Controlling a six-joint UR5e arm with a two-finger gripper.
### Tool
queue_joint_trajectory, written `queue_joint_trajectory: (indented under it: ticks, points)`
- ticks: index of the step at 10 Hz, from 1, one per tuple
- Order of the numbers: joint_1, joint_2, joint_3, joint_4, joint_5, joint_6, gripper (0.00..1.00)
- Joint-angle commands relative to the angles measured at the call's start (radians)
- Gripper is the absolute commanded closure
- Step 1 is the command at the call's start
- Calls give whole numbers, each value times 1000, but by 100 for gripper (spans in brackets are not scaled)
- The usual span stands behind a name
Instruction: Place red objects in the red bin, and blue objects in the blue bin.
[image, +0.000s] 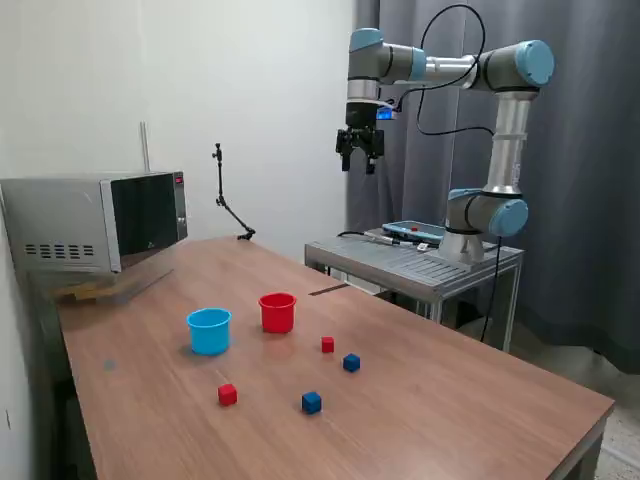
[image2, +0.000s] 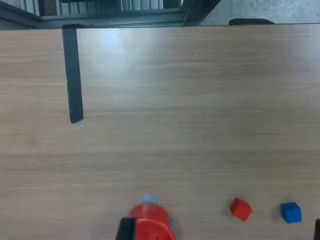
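High above the bench (image: 480, 390), my gripper (image: 359, 160) hangs with its fingers spread a little and nothing held between them. Below, the red bin (image: 277, 312) and the blue bin (image: 209, 331) stand upright just beside each other, blue toward the exterior view's left. Four cubes lie loose in front of them, all apart: one red cube (image: 327, 344) near the red bin, a blue cube (image: 351, 363) just beside it, another red cube (image: 227, 395) and another blue cube (image: 311, 402) nearer the front edge.
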Motion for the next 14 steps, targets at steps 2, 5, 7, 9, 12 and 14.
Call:
queue_joint_trajectory:
  ticks: [2,5,7,9,12,14]
  points:
    - [0,2,-3,0,0,0,0]
    - [0,3,-3,6,0,0,0]
    - [0,2,-3,5,0,0,0]
    - [0,3,-8,5,5,3,0]
    - [0,9,-15,6,23,2,0]
    - [0,9,-14,6,21,2,0]
